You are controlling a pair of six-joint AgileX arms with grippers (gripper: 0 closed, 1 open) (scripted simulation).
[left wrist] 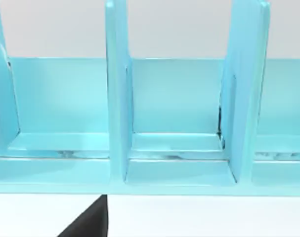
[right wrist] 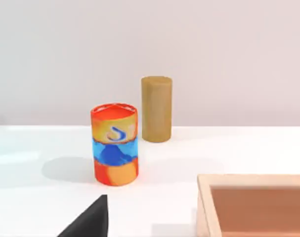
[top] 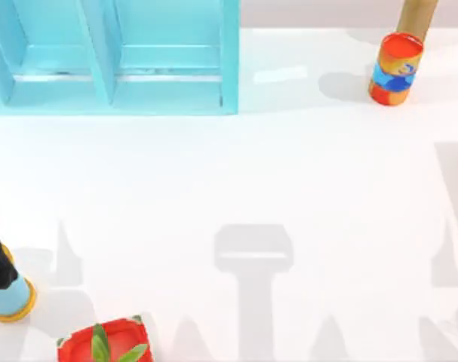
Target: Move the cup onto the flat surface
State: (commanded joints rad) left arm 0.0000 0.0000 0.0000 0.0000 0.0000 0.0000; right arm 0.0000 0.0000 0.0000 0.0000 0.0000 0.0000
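Observation:
The cup is out of view. A dark part of my left gripper (left wrist: 88, 222) shows at the edge of the left wrist view, facing the light blue shelf unit (left wrist: 174, 148). A dark part of my right gripper (right wrist: 88, 222) shows in the right wrist view, some way in front of a red-orange can with a blue label (right wrist: 114, 144). Nothing shows in either gripper.
The blue shelf unit (top: 115, 56) stands at the back left, the can (top: 395, 68) at the back right with a tan cylinder (top: 417, 16) behind it. A black, blue and orange object (top: 8, 290) and a red box with green leaves (top: 108, 343) sit front left. A wooden tray (right wrist: 253, 205) lies near the right gripper.

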